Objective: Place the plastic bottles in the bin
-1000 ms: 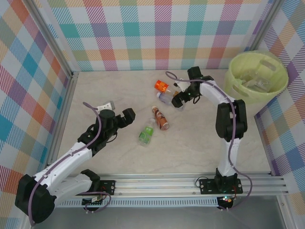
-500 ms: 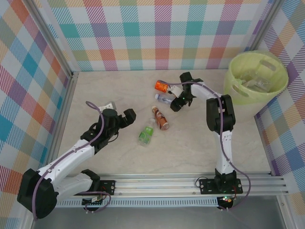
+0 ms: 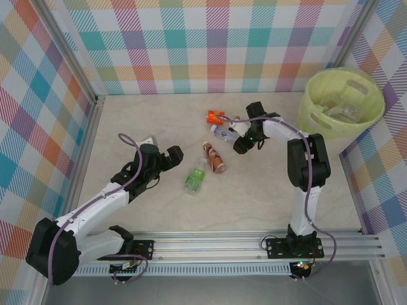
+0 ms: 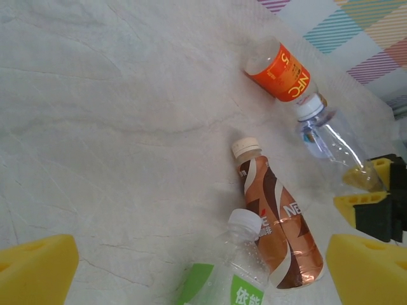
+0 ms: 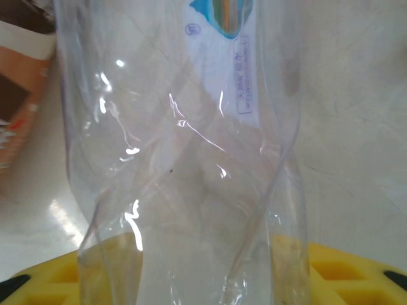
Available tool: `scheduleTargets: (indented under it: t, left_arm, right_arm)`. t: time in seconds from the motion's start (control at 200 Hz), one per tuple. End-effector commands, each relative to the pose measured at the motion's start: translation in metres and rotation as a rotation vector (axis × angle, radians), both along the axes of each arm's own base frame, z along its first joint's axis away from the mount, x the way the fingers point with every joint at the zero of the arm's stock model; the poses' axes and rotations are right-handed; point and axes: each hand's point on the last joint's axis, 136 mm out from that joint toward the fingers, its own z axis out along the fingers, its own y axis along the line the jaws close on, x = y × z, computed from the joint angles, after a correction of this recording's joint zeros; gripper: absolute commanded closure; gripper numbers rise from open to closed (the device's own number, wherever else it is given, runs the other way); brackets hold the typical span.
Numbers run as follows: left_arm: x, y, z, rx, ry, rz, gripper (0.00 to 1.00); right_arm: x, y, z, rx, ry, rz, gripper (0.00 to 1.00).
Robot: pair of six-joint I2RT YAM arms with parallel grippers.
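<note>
Item: right pincer [image 3: 241, 144], shifted slightly right; now pinching the base of the clear white-capped bottle [image 3: 222, 131], upper centre of counter [image 3: 127, 121]; bin [image 3: 316, 115] upper right, well apart; left pincer [image 3: 168, 152] spread; carry pending.

You saw pastel plaid walls [image 3: 191, 44], a pale veined surface [image 3: 159, 114], a lime-green bin [image 3: 316, 114], yellow claw pads [image 4: 35, 270], an orange bottle [image 4: 283, 71] and a clear bottle [image 5: 178, 159].

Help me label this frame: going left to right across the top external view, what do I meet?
left end effector → green-label bottle → brown-label bottle → right end effector → bin
</note>
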Motion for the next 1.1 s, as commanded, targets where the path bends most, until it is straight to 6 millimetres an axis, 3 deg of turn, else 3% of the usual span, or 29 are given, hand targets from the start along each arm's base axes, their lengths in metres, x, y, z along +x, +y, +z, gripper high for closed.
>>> scheduleTargets:
  t: [0.0, 0.225, 0.485, 0.645, 1.095]
  left_arm:
    - [0.009, -0.002, 0.014, -0.035, -0.033, 0.01, 0.0]
    - [0.01, -0.004, 0.009, -0.036, -0.022, 0.004, 0.0]
    - [0.014, -0.009, 0.004, -0.039, -0.008, -0.012, 0.0]
    - [0.017, -0.013, 0.001, -0.041, 0.002, -0.026, 0.0]
    - [0.027, -0.02, -0.001, -0.052, 0.008, -0.037, 0.0]
  right_arm:
    - [-0.008, 0.011, 0.043, 0.09, -0.094, 0.032, 0.48]
    - [-0.044, 0.014, 0.117, 0.312, -0.124, -0.013, 0.48]
    - [-0.064, -0.017, 0.202, 0.566, -0.215, -0.135, 0.5]
    - [-0.061, -0.064, 0.242, 0.669, -0.298, -0.287, 0.51]
    - [-0.035, -0.22, 0.318, 0.765, -0.477, -0.802, 0.52]
